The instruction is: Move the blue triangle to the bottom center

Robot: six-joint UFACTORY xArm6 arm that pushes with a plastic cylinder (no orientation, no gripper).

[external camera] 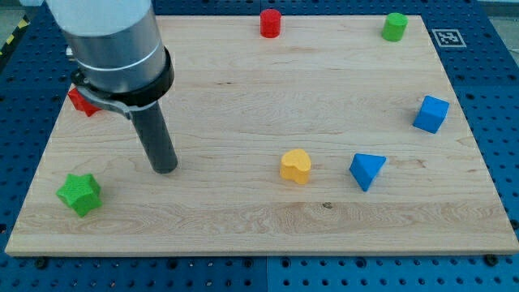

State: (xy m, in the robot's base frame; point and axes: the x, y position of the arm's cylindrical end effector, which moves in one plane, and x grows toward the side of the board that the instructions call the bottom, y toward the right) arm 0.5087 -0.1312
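Note:
The blue triangle (pixel 367 170) lies on the wooden board (pixel 243 227), right of the view's centre and a little below the middle. A yellow heart-shaped block (pixel 296 166) sits just to its left, apart from it. My tip (pixel 165 169) rests on the board at the view's left, far left of the blue triangle and touching no block. A green star block (pixel 79 194) lies lower left of my tip.
A blue cube (pixel 431 113) sits near the right edge. A red cylinder (pixel 270 23) and a green cylinder (pixel 395 27) stand along the top edge. A red block (pixel 82 102) is partly hidden behind the arm at the left.

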